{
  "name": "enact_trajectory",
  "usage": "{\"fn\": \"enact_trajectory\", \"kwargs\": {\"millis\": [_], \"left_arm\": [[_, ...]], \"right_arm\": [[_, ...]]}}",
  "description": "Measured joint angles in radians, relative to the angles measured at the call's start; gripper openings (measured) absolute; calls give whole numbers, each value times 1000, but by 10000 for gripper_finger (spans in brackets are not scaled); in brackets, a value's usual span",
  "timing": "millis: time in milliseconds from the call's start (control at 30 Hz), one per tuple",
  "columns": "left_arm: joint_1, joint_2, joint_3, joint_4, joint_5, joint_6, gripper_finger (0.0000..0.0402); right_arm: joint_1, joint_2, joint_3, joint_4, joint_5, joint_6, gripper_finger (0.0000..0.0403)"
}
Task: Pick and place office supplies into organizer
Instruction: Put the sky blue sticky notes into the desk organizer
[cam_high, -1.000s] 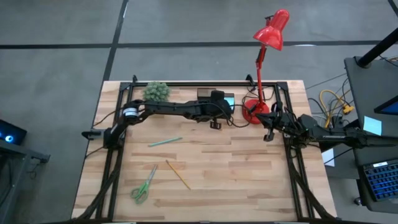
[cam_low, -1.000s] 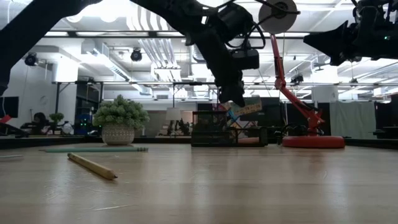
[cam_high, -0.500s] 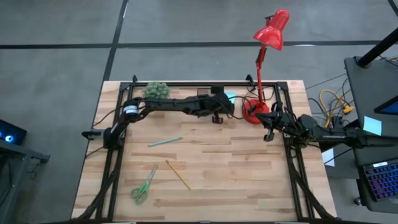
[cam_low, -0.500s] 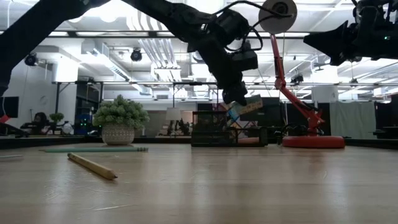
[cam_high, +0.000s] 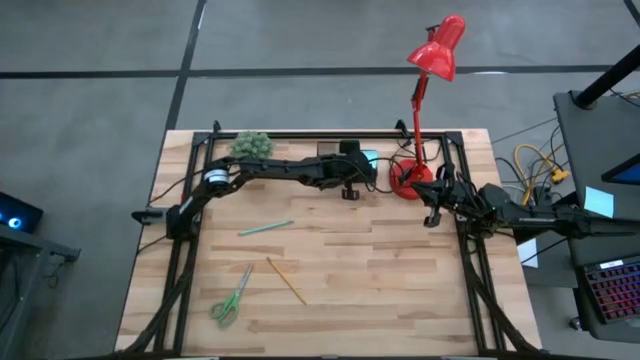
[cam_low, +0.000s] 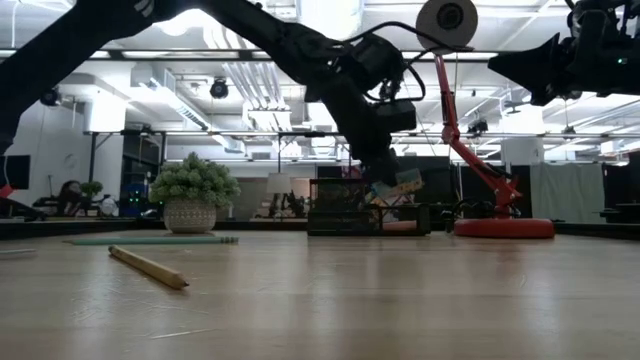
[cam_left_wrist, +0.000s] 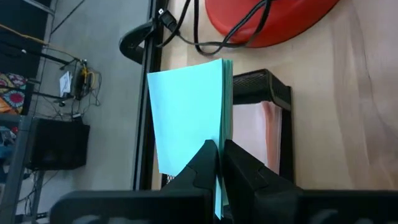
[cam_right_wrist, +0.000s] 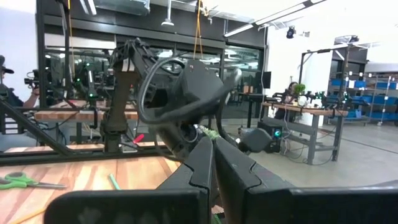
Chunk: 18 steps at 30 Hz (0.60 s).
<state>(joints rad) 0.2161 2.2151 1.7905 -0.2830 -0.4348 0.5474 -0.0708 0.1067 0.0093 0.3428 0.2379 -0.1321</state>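
Compared with a second before, the left gripper (cam_high: 349, 190) had been carried closer to the organizer (cam_left_wrist: 267, 93), clamped on the light-blue sticky-note pad (cam_left_wrist: 189, 118) just above it. A pink pad (cam_left_wrist: 273, 134) inside the organizer was shown only by the left wrist view (hidden from overhead). The right gripper (cam_high: 432, 218) was kept closed and empty, beyond the red lamp (cam_high: 412, 178) from the organizer.
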Motion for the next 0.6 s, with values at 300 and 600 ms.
{"fn": "enact_trajectory", "kwargs": {"millis": [300,600], "left_arm": [[6,25,0,-4,-1,-17,0],[6,36,-1,3,-1,-17,0]], "right_arm": [[0,0,0,0,0,0,9],[0,0,0,0,0,-1,9]]}}
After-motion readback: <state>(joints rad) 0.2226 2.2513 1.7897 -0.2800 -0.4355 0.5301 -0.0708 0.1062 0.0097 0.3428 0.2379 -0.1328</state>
